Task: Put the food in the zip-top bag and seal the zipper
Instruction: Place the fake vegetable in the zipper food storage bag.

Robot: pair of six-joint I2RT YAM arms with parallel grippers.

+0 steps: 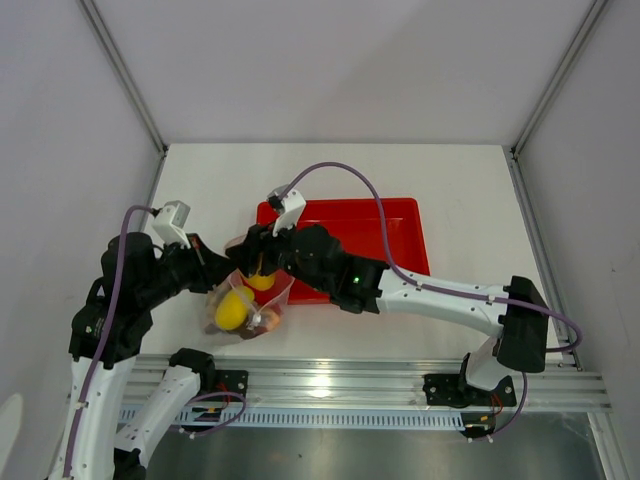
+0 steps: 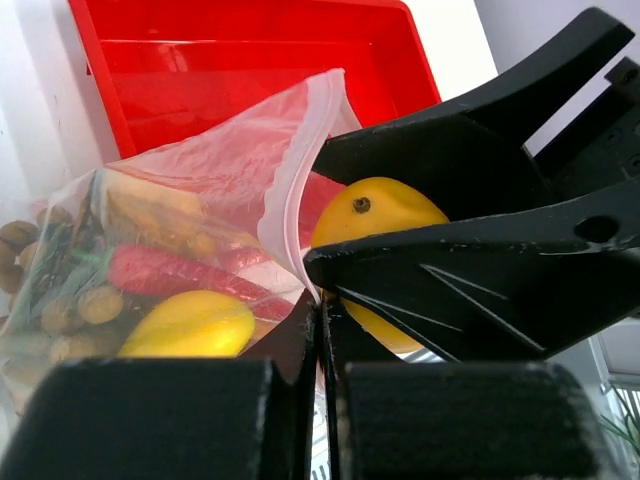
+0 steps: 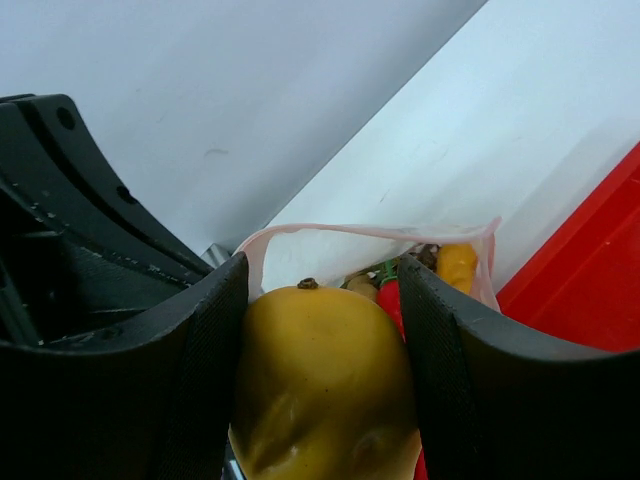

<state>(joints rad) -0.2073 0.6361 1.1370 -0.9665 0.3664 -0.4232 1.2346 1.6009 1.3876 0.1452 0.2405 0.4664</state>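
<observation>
We have the zip-top bag (image 2: 200, 170) hanging above the tabletop near its near edge, left of its middle and just off the near-left corner of the red tray (image 1: 400, 215). Its mouth faces up toward the right end effector.

The left end effector (image 2: 320, 335) is closed narrow, and the bag's mouth edge runs down between its fingers, so we judge that it is pinching the lip to hold the bag open. The right end effector (image 3: 322, 300) clamps the yellow fruit (image 3: 320, 390), stem end up, right at the zipper (image 3: 350, 232). From these views we cannot tell whether the fruit has crossed the lip.

Inside the bag are the other yellow fruit (image 2: 190, 325), the red-brown stick (image 2: 170, 272), the tan round fruits (image 2: 80, 305) and an orange chunk (image 3: 455, 265).

Several things could go wrong from here:
- The opening looks barely wider than the fruit plus the fingers around it, so pushing in could catch the zipper strip and fold it under.
- A push could also drag the thin film out of the left pinch, letting the mouth collapse.
- If the fruit is let go too soon, it could fall to the tabletop and roll toward the near edge.
- The bag looks crowded, so the fruit may end up close to the mouth and stop the zipper from closing.
</observation>
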